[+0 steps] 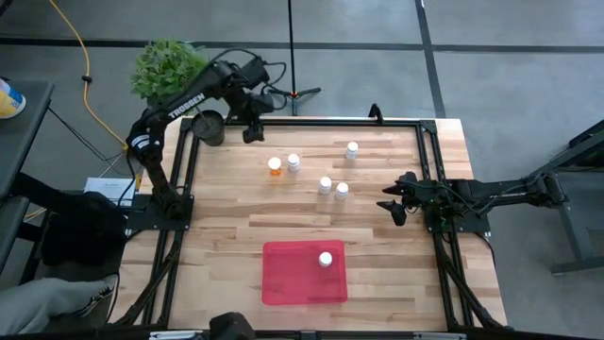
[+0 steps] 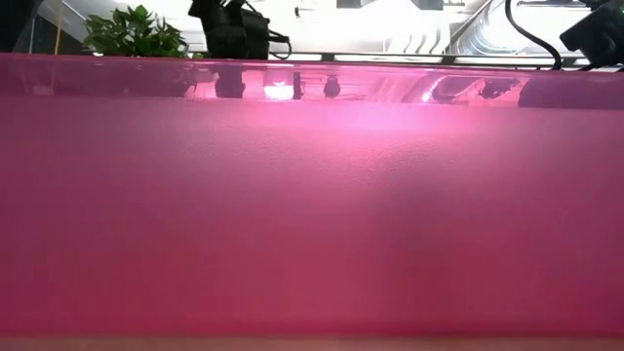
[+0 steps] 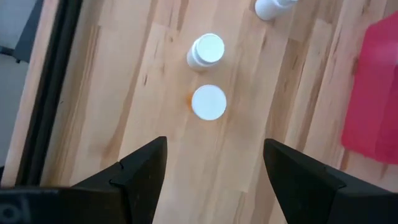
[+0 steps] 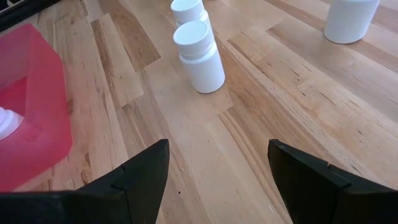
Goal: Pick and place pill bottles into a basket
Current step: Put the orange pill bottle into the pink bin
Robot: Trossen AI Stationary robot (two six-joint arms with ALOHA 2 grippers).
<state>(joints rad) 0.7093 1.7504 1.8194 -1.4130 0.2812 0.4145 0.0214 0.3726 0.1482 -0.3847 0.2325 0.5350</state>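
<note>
Seen from above, 6 pill bottles share a wooden table [image 1: 377, 208] with a red basket [image 1: 288, 283], and 1 white-capped bottle [image 1: 326, 259] already stands inside the basket near its far right corner. The other 5 stand on the bare wood beyond the basket: an orange-bodied bottle [image 1: 275, 166] just beside a white bottle [image 1: 293, 162], a close pair of white bottles [image 1: 325, 185] and [image 1: 342, 190] nearer the middle, and a lone white bottle [image 1: 352, 149] farther back.

The left gripper [image 1: 253, 127] hangs over the table's far left corner, fingers spread wide and holding nothing; its wrist camera looks straight down on the orange bottle's white cap [image 3: 208, 102], with the neighbouring white bottle [image 3: 206, 51] just beyond. The right gripper [image 1: 394, 206] sits low at the right side of the table, pointing toward the paired bottles, also spread wide and empty; its wrist view shows the nearest white bottle [image 4: 200, 56] standing upright ahead of the fingers.

A small dark pot [image 1: 209, 127] and a green plant [image 1: 168, 66] sit at the far left corner. The low view is almost wholly filled by what appears to be the basket's red wall [image 2: 312, 214]
</note>
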